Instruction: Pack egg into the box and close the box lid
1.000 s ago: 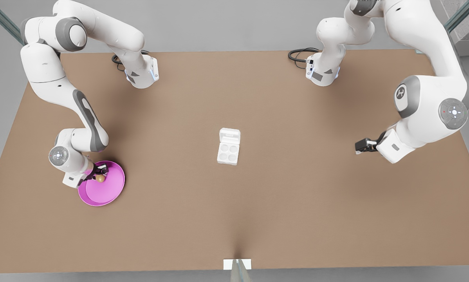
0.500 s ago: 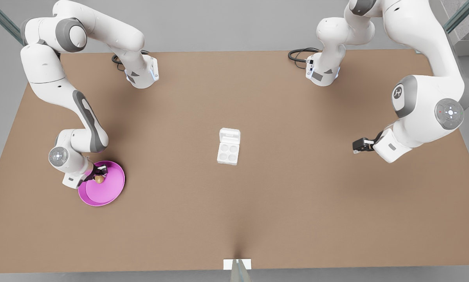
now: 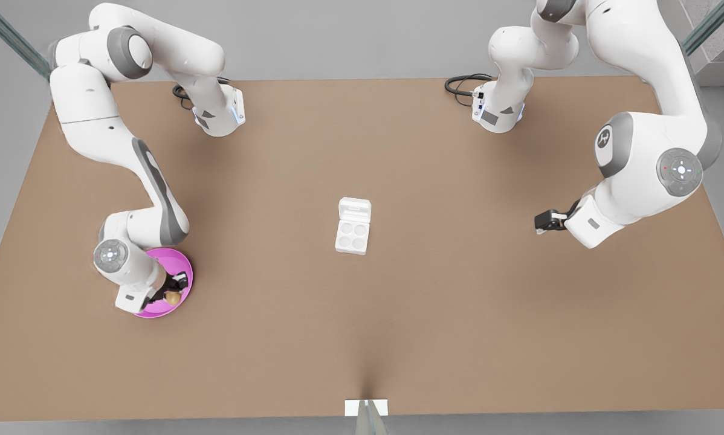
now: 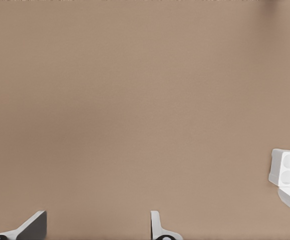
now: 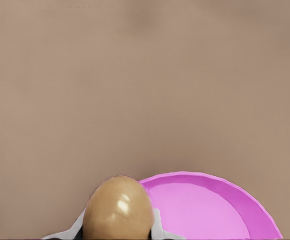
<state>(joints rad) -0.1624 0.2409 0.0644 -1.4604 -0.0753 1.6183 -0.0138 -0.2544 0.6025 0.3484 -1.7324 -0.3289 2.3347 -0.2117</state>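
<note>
Tan-brown oval egg sits clamped between the right gripper jaws, above the round pink plate. Left gripper waits, jaws parted, at three o'clock from the white four-cup box.

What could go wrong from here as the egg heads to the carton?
1. The right gripper holds the egg only by its curved sides above the pink plate; it might slip on the long carry.
2. The egg carton has small cups, so a slightly off release could miss.
3. The left gripper, open, waits near the carton; their paths may cross.
</note>
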